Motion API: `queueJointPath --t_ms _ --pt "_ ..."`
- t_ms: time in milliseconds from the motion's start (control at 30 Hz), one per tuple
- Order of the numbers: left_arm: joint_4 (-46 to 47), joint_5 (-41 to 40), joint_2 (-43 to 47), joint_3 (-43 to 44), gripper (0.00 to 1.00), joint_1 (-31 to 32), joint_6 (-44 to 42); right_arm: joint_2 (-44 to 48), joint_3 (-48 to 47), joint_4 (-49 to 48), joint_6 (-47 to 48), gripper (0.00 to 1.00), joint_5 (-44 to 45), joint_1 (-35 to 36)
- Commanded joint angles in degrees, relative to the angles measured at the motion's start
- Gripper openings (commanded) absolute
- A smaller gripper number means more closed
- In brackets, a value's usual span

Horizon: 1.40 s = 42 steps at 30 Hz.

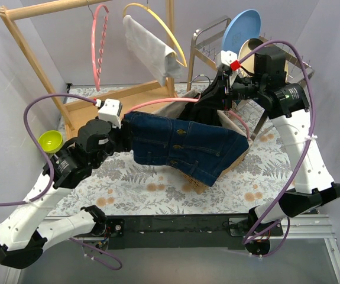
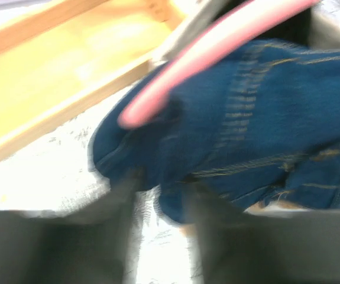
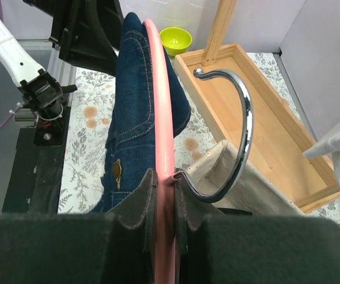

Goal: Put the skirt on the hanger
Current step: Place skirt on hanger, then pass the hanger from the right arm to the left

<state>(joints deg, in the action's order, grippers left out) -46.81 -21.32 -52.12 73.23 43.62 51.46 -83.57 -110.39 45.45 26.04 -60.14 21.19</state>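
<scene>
A dark blue denim skirt (image 1: 187, 145) hangs over the long pink hanger (image 1: 158, 102), spread from the left arm to the middle of the table. My right gripper (image 1: 226, 89) is shut on the pink hanger (image 3: 161, 106) just below its chrome hook (image 3: 246, 118); the skirt (image 3: 134, 100) drapes off the bar beyond. My left gripper (image 1: 125, 135) is at the skirt's left edge. The left wrist view is blurred: the left gripper (image 2: 161, 201) has its fingers apart with tablecloth showing between them, and the skirt (image 2: 264, 106) hem lies at the tips below the hanger end (image 2: 158, 100).
A wooden clothes rack (image 1: 122, 94) stands at the back left with a pink hanger (image 1: 99, 47) and a yellow hanger carrying a white cloth (image 1: 152, 47). A green bowl (image 1: 50, 141) sits at the left. A dish rack with a blue plate (image 1: 240, 29) stands behind. A beige fabric basket (image 3: 240, 171) lies under the skirt.
</scene>
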Motion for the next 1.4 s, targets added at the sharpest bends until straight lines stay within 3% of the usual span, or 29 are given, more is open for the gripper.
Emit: queueJointPath --t_ms 0,33,67,167,400,567,667,800,933,1067,1100,1133,1300,1333,1367 --pt "-3.5 -7.3 4.3 0.6 0.58 -0.6 3.3 2.7 -2.3 -4.1 -2.1 0.01 -0.1 0.1" --pt "-3.5 -5.6 6.0 1.9 0.65 -0.6 3.3 2.4 -2.7 -4.2 -2.5 0.01 0.7 0.1" --pt "-3.6 -3.3 6.7 3.4 0.78 -0.6 3.1 1.7 -3.3 -4.5 -3.0 0.01 1.2 0.1" --pt "-4.4 5.9 6.2 11.6 0.98 -0.5 0.6 -0.2 -4.2 -4.5 -4.2 0.01 2.5 0.5" --pt "-7.6 14.2 -4.2 24.2 0.98 -0.5 -7.1 -2.5 -4.7 -0.4 -0.1 0.01 11.1 11.1" --pt "-10.5 28.1 -10.9 28.3 0.98 -0.5 -13.6 -4.5 -7.6 3.1 4.9 0.01 15.7 19.9" --pt "-12.0 36.5 -12.4 26.1 0.98 -0.5 -15.8 -5.4 -9.3 4.8 6.8 0.01 16.1 22.6" --pt "-12.8 40.8 -11.3 21.0 0.88 -0.5 -17.9 -4.7 -8.9 5.8 9.9 0.01 14.6 23.3" --pt "-13.4 39.3 -10.5 18.8 0.78 -0.6 -18.9 -3.7 -7.2 6.6 12.4 0.01 12.8 23.6" --pt "-13.0 39.4 -9.9 17.5 0.34 -0.5 -19.8 -3.2 -6.6 8.0 13.9 0.01 12.5 23.7" --pt "-12.9 39.3 -9.8 17.4 0.09 -0.6 -19.8 -3.2 -6.2 8.2 14.4 0.01 12.5 23.7" --pt "-12.7 38.8 -9.4 17.0 0.04 -0.5 -19.8 -3.0 -5.8 8.4 15.0 0.01 12.5 23.7" --pt "-11.2 35.5 -6.3 15.4 0.0 -0.6 -19.3 -2.2 -4.0 10.3 16.4 0.01 10.0 23.7" --pt "-10.9 34.4 -5.3 15.1 0.0 -0.6 -19.9 -2.4 -4.0 11.0 16.8 0.07 9.8 23.7" --pt "-9.9 32.9 -4.3 14.6 0.0 -0.5 -20.4 -2.6 -4.0 12.0 16.9 0.2 10.0 23.7"
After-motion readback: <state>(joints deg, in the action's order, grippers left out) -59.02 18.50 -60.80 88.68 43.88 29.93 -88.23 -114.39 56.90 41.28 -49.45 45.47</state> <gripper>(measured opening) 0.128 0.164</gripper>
